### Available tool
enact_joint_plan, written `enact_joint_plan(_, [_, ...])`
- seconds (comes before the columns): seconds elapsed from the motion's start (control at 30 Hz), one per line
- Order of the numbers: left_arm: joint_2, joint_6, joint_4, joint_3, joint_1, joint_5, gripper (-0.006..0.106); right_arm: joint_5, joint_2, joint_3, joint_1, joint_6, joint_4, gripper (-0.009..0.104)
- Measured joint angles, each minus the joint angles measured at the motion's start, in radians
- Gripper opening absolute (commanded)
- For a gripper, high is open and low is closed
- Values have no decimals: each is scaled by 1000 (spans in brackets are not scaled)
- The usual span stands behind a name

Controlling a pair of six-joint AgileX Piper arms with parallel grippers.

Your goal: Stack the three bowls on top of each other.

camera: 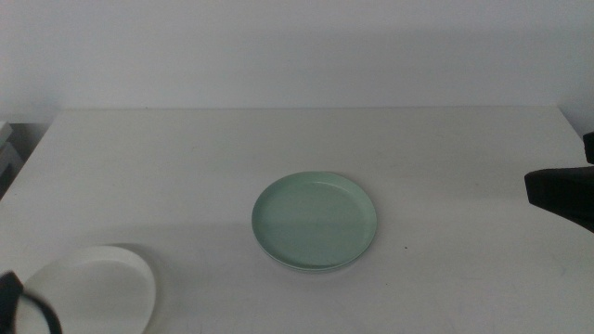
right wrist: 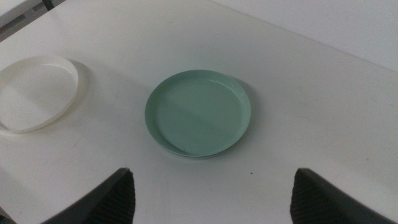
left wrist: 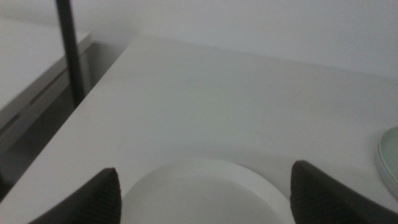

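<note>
The white bowl [camera: 93, 289] sits at the table's [camera: 186, 158] near left corner under your spread left claw [left wrist: 205, 193], so pinch its rim squarely, then carry it level onto the green bowl [camera: 314, 221] at centre, while the right claw [right wrist: 211, 193], also spread, waits right.

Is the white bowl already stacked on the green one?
No: in the middle view the white bowl sits alone on the table, apart from the green bowl.
</note>
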Motion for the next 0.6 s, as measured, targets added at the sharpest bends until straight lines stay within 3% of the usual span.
enact_joint_plan(0.33, [382,0,-1,-477,19,476,89,0,0,0,0,0,0,65])
enact_joint_plan(0.6, [535,0,-1,-570,19,614,89,0,0,0,0,0,0,65])
